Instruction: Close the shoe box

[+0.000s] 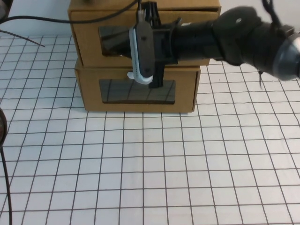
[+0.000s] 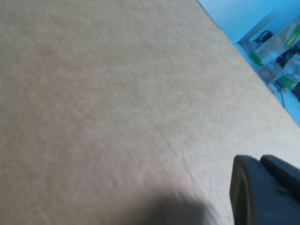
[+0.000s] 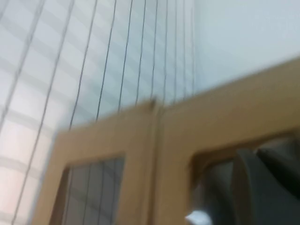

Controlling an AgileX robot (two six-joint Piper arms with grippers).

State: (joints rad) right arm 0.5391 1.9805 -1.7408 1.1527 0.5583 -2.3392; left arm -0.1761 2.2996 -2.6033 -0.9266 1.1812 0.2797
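Note:
The shoe box (image 1: pixel 86 42) is the upper of two stacked brown cardboard boxes at the back of the table. It has a clear window (image 1: pixel 112 42) and a small white tab (image 1: pixel 130 74) just below it. Its drawer front seems to stand slightly forward of the casing. My right gripper (image 1: pixel 152 82) reaches in from the right and hangs down across the box front beside the tab, its dark fingers together, pointing left at the window. In the right wrist view two closed dark fingers are in front of the box's window. My left gripper shows two dark fingers closed together, close to a plain cardboard face (image 2: pixel 117 93).
The slightly smaller cardboard box (image 1: pixel 89 89) with its own window sits under the shoe box. The table (image 1: pixel 150 164) has a white cover with a black grid. Black cables (image 1: pixel 28 19) run along the left side. My right arm (image 1: pixel 243 40) spans the back right.

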